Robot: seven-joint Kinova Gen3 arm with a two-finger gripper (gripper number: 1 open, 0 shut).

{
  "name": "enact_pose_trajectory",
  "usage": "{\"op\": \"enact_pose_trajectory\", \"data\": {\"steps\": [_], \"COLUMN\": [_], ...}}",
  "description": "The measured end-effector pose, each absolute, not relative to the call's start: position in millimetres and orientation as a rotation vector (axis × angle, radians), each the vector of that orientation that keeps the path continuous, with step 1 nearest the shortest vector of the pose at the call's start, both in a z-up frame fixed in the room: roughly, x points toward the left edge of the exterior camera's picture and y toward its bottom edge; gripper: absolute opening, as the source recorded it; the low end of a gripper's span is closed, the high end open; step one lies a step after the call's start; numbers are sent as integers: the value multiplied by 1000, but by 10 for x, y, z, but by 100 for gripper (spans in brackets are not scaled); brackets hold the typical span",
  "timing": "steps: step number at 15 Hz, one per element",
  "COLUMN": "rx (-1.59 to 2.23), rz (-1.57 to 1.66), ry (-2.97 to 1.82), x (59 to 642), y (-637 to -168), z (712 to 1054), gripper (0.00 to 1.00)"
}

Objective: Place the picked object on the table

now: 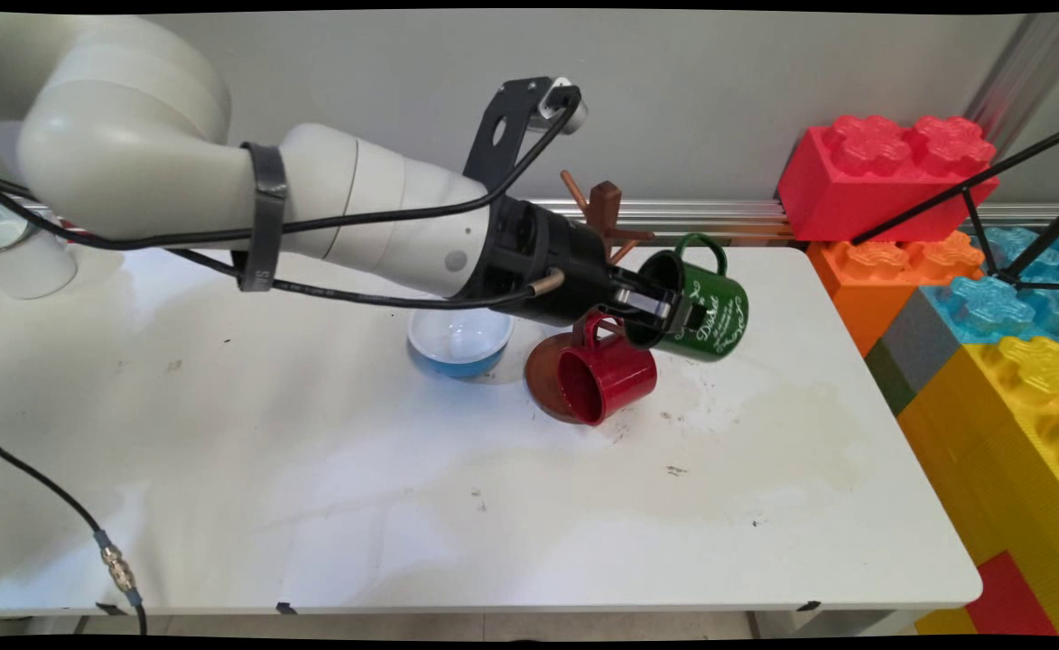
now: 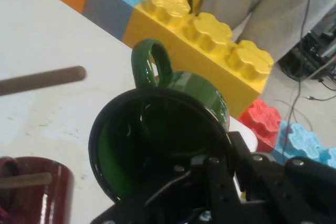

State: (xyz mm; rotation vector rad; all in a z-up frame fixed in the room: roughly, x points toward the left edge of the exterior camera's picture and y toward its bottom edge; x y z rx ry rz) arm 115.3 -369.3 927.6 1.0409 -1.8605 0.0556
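One green mug (image 1: 705,311) hangs tipped on its side above the tabletop (image 1: 312,469), and we see our end effector (image 1: 664,311) clamped on its rim, one finger inside the mouth and one outside (the hand view shows the dark interior (image 2: 152,150) just past the linkage). Its handle (image 1: 705,246) points to twelve o'clock. Just at seven o'clock of it a red mug (image 1: 606,379) hangs tilted on a peg of a brown wooden mug tree (image 1: 603,212), whose round base (image 1: 543,379) rests on the tabletop. Farther toward nine o'clock sits a blue bowl (image 1: 459,343). At three o'clock, beyond the tabletop's edge, big toy bricks (image 1: 1017,379) are stacked.
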Motion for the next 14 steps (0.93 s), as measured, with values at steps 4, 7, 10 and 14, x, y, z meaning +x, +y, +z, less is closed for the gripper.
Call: {"op": "enact_pose_trajectory", "data": {"steps": [4, 7, 10, 14], "rx": [1023, 1005, 966, 899], "rz": [24, 26, 46, 80], "ry": [-1879, -1910, -1971, -2089], "x": [1127, 1134, 1143, 1173], "y": [-3577, -3538, -3534, -3549], "z": [9327, 9359, 9400, 9465], "gripper": [0, 0, 0, 0]}}
